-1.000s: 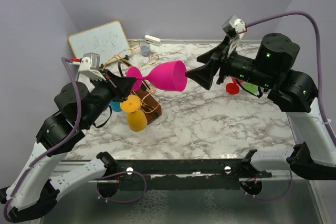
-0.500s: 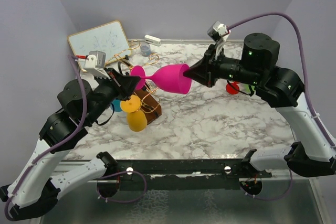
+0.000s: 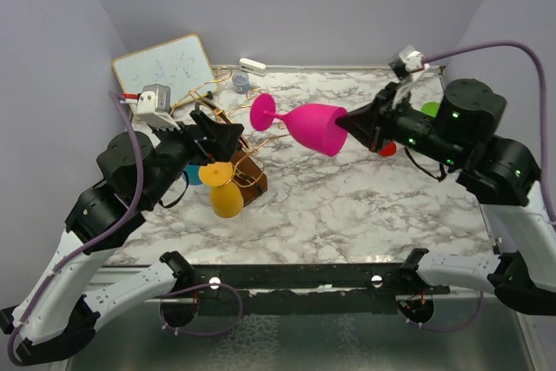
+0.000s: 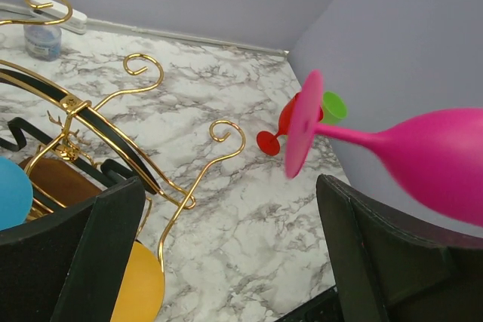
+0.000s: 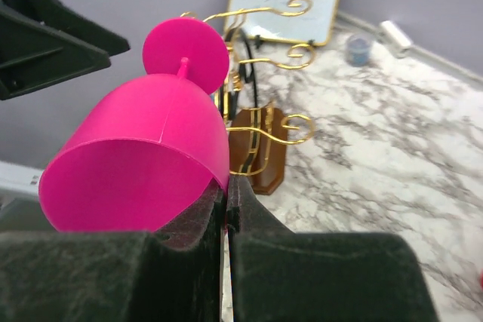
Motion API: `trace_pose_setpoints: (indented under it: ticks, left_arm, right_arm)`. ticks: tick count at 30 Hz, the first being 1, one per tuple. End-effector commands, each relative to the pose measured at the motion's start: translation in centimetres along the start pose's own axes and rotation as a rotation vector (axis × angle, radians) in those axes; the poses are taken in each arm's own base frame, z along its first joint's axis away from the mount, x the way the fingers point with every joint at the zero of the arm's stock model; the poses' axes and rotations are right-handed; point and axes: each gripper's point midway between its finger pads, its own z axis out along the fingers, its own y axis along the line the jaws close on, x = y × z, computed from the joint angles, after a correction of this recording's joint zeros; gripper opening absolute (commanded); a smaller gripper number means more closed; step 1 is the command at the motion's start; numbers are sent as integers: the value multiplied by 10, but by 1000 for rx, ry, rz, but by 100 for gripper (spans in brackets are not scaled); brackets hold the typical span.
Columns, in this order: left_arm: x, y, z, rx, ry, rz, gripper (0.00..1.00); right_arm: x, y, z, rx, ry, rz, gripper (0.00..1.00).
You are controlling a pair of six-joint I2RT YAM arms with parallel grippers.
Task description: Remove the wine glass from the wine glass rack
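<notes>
The magenta wine glass (image 3: pixel 317 128) hangs sideways in the air to the right of the wine glass rack (image 3: pixel 252 182), its foot pointing left. My right gripper (image 3: pixel 345 121) is shut on the bowl's rim (image 5: pixel 215 179), one finger inside the bowl. My left gripper (image 3: pixel 221 130) stands open by the rack's gold hooks (image 4: pixel 113 133), nothing between its fingers; the glass's foot (image 4: pixel 302 133) floats beyond them. A yellow glass (image 3: pixel 224 197) and a blue one (image 3: pixel 191 175) hang on the rack.
A whiteboard (image 3: pixel 163 67) leans at the back left, with a small jar (image 3: pixel 241 82) and a white marker (image 3: pixel 253 65) near the back wall. A red glass (image 4: pixel 275 137) and a green one (image 4: pixel 332 107) stand on the marble at the right.
My right gripper closed on the glass's rim and carried it right, away from the rack. My left gripper let go of the stem end and opened wide.
</notes>
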Motion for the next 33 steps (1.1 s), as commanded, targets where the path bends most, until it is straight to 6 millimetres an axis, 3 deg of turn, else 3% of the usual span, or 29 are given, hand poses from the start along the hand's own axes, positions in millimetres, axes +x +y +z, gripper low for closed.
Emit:
trace_pose_setpoints:
  ticks: [1, 4, 7, 9, 13, 15, 18, 21, 27, 33]
  left_arm:
    - [-11, 6, -6, -27, -47, 11, 99]
    - [-17, -2, -6, 13, -66, 25, 99]
    - [-11, -4, 0, 31, -52, 42, 99]
    - [-12, -9, 1, 53, -54, 52, 99]
    - [-16, -13, -2, 75, -60, 63, 82]
    - [-16, -12, -4, 68, -63, 63, 74]
    - [-28, -12, -14, 65, -95, 53, 72]
    - [-28, -8, -19, 54, -96, 55, 72]
    - [-22, -1, -21, 33, -78, 64, 72]
    - [-12, 7, -17, -2, -36, 107, 72]
  right_arm:
    - [-21, -46, -49, 297, -139, 35, 1]
    - [-19, -80, -63, 495, -145, 25, 1]
    - [-6, -112, -57, 688, -77, -23, 1]
    - [7, -126, -39, 763, -8, -61, 1]
    - [21, -147, 3, 811, 89, -82, 1]
    - [25, -175, 20, 779, 123, -10, 1]
    - [40, -229, 32, 739, 172, 112, 1]
    - [77, -268, 49, 758, 319, 172, 1]
    - [142, -292, 60, 775, 515, 262, 1]
    - [172, -302, 54, 817, 584, 291, 1]
